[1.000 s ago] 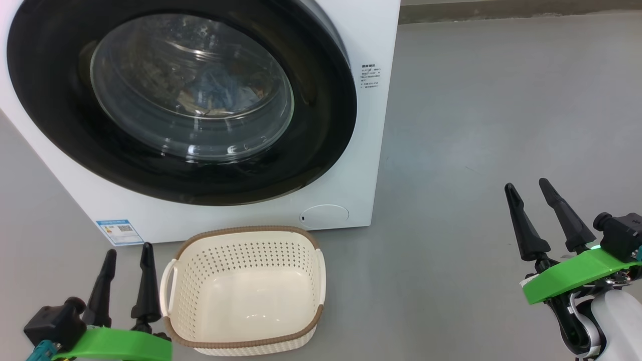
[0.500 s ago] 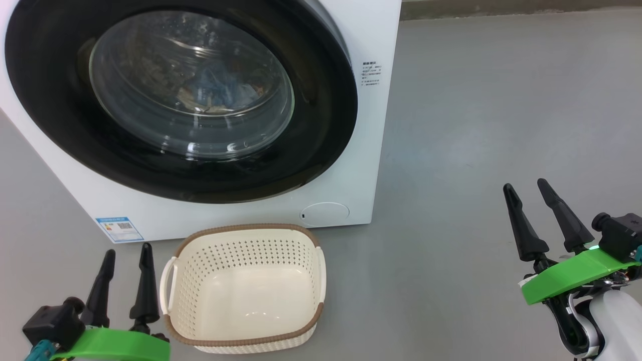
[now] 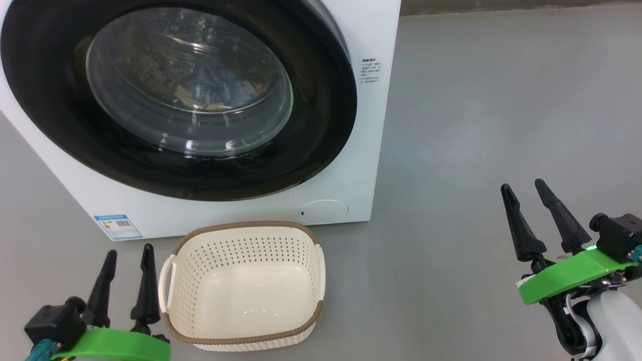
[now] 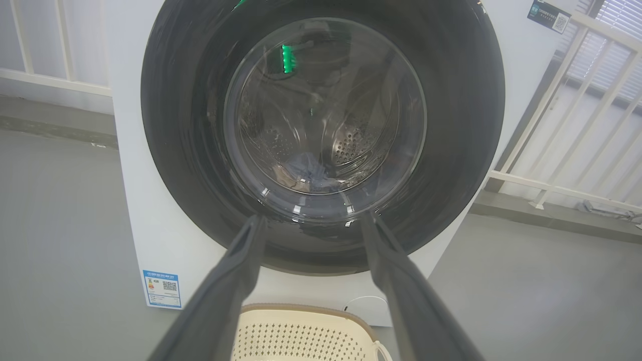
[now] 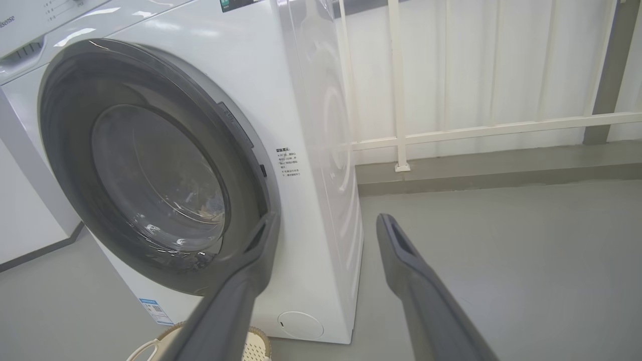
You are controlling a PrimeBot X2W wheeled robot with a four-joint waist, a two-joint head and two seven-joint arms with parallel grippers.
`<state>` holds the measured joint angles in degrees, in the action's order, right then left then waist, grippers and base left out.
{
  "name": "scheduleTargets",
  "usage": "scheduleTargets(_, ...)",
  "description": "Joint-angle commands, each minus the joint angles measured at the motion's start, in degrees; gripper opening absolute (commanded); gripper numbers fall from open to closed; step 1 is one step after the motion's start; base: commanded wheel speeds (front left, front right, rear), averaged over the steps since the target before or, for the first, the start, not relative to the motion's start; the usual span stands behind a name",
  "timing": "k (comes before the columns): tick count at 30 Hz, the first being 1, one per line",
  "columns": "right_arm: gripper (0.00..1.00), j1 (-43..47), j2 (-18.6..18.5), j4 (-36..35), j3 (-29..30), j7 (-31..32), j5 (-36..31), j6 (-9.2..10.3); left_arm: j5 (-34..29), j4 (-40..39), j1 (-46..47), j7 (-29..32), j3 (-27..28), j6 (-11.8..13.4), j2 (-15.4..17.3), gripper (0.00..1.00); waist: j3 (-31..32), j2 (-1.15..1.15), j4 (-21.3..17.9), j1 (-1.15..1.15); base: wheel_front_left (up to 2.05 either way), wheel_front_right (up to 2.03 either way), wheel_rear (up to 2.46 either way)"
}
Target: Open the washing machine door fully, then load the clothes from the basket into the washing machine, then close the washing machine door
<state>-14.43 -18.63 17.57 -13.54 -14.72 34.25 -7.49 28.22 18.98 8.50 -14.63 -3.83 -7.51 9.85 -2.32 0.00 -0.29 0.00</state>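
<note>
The washing machine point(image 3: 373, 125) stands before me with its door point(image 3: 321, 125) shut flat against the front. Through the glass bowl I see blue clothes point(image 3: 215, 87) lying in the drum, also seen in the left wrist view point(image 4: 308, 170). The cream basket point(image 3: 246, 224) sits on the floor under the door with nothing in it. My left gripper point(image 3: 129, 250) hangs open just left of the basket. My right gripper point(image 3: 522, 184) is open over bare floor far to the right. In the wrist views the left gripper point(image 4: 312, 216) and the right gripper point(image 5: 327, 216) point at the machine point(image 5: 311, 100).
Grey floor point(image 3: 501, 100) stretches to the right of the machine. A white railing point(image 5: 451, 133) runs along the wall behind and beside it. A blue label sticker point(image 3: 117, 226) and a round cap point(image 3: 323, 210) sit low on the front.
The whole head view has shifted a little, so the camera has moved. The door stays shut, the basket has not moved, and both grippers keep the same spread.
</note>
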Motion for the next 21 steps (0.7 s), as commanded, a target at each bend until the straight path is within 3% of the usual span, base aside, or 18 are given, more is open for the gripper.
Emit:
scheduleTargets(1,1.0,0.17,-0.76,-1.28,-0.61,-0.28,-0.14,0.0,-0.25,-0.82,2.05,-0.33,1.62,0.35,1.68,1.0,-0.1,0.0,0.0,0.0,0.0,0.0,0.0)
scheduleTargets(21,1.0,-0.06,-0.14,-1.14,-0.3,-0.28,-0.18,0.0,0.26,-0.8,2.36,-0.26,1.06,0.91,2.13,1.0,-0.23,0.0,0.09,0.0,0.0,0.0,0.0)
